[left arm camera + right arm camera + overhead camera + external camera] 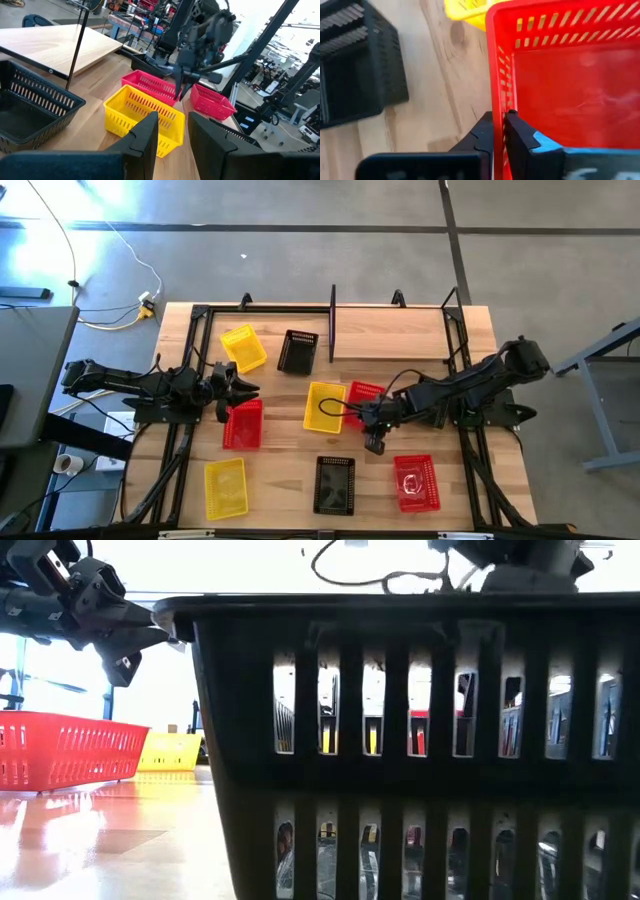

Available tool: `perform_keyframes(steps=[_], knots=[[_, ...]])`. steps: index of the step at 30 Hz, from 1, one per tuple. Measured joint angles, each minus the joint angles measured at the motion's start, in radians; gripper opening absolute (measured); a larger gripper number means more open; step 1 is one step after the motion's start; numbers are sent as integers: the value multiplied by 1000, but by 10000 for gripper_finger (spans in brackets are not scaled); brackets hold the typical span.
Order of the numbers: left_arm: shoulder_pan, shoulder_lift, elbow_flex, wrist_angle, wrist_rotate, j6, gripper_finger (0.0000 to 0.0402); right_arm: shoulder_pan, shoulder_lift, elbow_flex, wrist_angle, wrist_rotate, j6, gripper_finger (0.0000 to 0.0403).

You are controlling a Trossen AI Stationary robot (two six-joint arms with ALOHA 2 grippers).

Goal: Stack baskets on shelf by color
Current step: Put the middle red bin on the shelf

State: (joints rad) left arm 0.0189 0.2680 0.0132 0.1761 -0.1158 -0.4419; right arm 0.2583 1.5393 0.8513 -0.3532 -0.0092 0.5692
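Right wrist view puts you right on it: your right gripper [498,131] has its two fingers pinched on the side wall of a red basket [570,85], one finger inside, one outside. Beside it on the wood sits a black basket [357,65], and a yellow basket [465,12] shows just past the red rim.

From overhead, that right gripper [374,420] is mid-table at the red basket [363,394], which touches the yellow basket [324,406]. Your left gripper [243,387] hangs just above another red basket [243,425], fingers apart and holding nothing, as the left wrist view confirms. The shelf [390,330] runs along the far edge with nothing stacked on it; the baskets lie scattered across the table [280,480].
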Motion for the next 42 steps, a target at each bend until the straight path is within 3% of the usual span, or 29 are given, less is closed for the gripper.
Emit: perform_keyframes(steps=[7, 18, 26, 29, 38, 42], knots=[[0, 0, 0, 5, 0, 0, 97, 39, -84, 79, -170, 81, -28, 1], [0, 0, 0, 4, 0, 0, 97, 51, -279, 91, -307, 334, -56, 0], [0, 0, 0, 4, 0, 0, 97, 40, -391, 91, -322, 599, -291, 0], [0, 0, 0, 4, 0, 0, 97, 7, -412, 91, -316, 655, -397, 0], [0, 0, 0, 4, -28, 0, 97, -159, -416, 90, -316, 654, -670, 0], [0, 0, 0, 4, -47, 0, 97, -256, -410, 90, -287, 510, -825, 0]])
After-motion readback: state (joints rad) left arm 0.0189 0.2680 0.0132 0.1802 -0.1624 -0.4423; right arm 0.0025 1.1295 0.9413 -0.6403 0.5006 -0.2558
